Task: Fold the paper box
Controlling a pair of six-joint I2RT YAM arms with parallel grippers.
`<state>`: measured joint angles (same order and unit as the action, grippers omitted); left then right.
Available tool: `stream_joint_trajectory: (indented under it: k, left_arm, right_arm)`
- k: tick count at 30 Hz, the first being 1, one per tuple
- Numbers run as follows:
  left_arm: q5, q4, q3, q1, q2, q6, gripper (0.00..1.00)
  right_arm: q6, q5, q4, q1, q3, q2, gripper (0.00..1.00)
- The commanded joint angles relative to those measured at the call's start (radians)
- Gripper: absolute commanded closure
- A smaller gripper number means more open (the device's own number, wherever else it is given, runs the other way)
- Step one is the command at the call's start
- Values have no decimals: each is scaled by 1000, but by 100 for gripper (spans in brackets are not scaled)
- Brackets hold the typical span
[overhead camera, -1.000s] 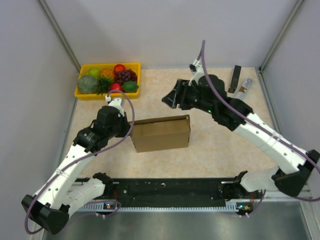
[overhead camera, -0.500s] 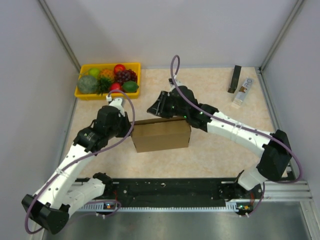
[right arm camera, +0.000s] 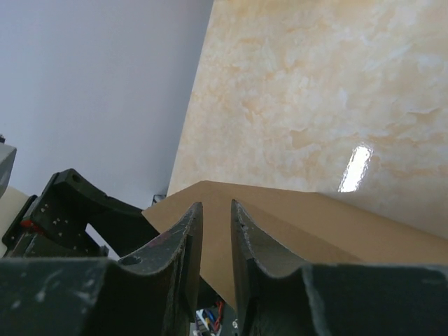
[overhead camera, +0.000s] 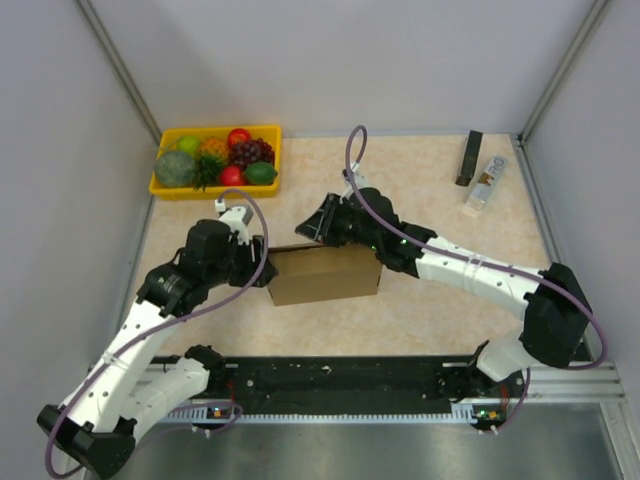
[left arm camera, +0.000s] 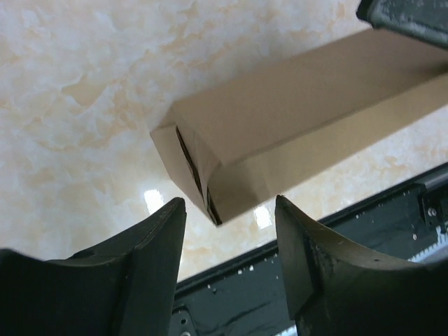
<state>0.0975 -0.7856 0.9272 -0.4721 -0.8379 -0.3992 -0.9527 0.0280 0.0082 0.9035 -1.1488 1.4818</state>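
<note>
Mid-table, folded paper box (overhead camera: pixel 325 277), left gripper (left arm camera: pixel 227 201) released, right gripper (right arm camera: pixel 215 205) perhaps pinching it.

light: bright, even | shadows: soft | glare: white patches on table (right arm camera: pixel 315 84) | wrist foregrounds slightly blurred

Beige marbled tabletop (overhead camera: pixel 420 325), grey walls (overhead camera: pixel 330 60)

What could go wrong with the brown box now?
The left tool is open and is not clamping the paper box, so nothing pins that end. The tucked end flaps show dark gaps and might spring out.

The right tool has its fingers nearly together at the box's far edge, and it is unclear whether it grips. If it pushes, the box could slide on the shiny table toward the black rail.
</note>
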Motion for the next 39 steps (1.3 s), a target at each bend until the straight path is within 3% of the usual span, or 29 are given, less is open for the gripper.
stream_joint_trajectory:
  k: [1, 6, 11, 15, 17, 19, 23, 32, 39]
  left_arm:
    - [39, -116, 76, -3, 78, 19, 41]
    - [-19, -187, 198, -2, 137, 14, 39]
    - [-123, -166, 303, 18, 53, -41, 46]
    - [-131, -84, 360, 50, -67, -49, 60]
    - [-111, -37, 354, 95, -120, -46, 73]
    - [-11, 8, 331, 145, -144, -56, 86]
    - [121, 100, 257, 193, -185, -76, 98]
    - [263, 262, 9, 196, -41, -168, 100]
    - [232, 229, -62, 196, 42, -172, 100]
  right_arm:
    - [40, -10, 12, 17, 15, -34, 78]
    - [66, -5, 9, 17, 18, -41, 78]
    - [80, 0, 18, 15, 37, -54, 77]
    - [92, 9, 16, 17, 31, -54, 77]
    - [94, 10, 13, 15, 29, -55, 77]
    - [100, 10, 9, 17, 26, -60, 77]
    - [109, 6, -2, 17, 23, -68, 77]
    - [104, 13, 3, 17, 21, -57, 77]
    - [106, 15, 3, 17, 20, -57, 77]
